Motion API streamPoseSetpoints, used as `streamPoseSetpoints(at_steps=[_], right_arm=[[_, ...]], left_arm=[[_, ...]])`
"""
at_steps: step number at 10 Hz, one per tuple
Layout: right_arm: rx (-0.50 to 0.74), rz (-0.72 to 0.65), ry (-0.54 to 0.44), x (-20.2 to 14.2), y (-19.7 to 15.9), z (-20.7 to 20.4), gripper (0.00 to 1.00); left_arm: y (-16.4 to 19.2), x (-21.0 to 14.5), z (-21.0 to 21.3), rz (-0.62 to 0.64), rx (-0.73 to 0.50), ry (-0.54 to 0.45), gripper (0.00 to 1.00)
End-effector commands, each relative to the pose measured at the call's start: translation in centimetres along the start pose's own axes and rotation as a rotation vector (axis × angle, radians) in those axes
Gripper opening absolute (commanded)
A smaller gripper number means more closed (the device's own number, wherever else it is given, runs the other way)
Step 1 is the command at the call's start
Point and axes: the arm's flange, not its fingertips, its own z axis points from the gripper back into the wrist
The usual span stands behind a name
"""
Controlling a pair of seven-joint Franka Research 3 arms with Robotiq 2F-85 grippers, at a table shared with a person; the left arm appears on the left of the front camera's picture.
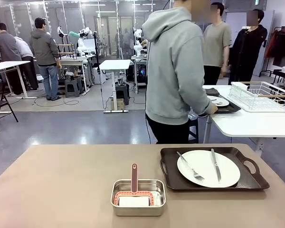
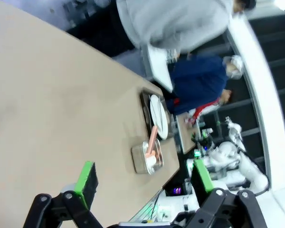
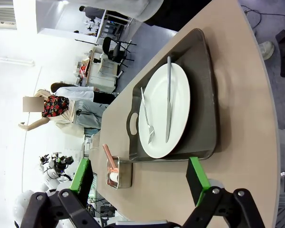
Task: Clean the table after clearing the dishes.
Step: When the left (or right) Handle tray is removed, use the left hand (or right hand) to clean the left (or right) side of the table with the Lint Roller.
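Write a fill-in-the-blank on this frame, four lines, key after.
The white plate on the table sits in a dark ____.
A fork and a ____ lie on the plate.
The pink handle rises from a steel ____.
The left tool and right tool both stand ____.
Missing words: tray; knife; pan; open.
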Motion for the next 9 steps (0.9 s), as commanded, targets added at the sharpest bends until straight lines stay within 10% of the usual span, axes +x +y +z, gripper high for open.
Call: streamPoseSetpoints(at_steps=[1, 5, 9], right_arm=[[0.000, 0.002, 0.004, -0.2, 0.0, 0.3, 1.00], [0.000, 0.002, 0.004, -0.2, 0.0, 0.3, 1.00], [0.000, 0.002, 0.004, -0.2, 0.0, 0.3, 1.00]], left_arm=[[-4.3, 3.2, -5.0, -0.173, 0.044, 0.196, 1.00], [-14.3, 8.2, -21.3, -0.487, 0.130, 0.712, 1.00], [-19.6, 5.6, -37.7, -0.799, 0.178, 1.153, 1.00]])
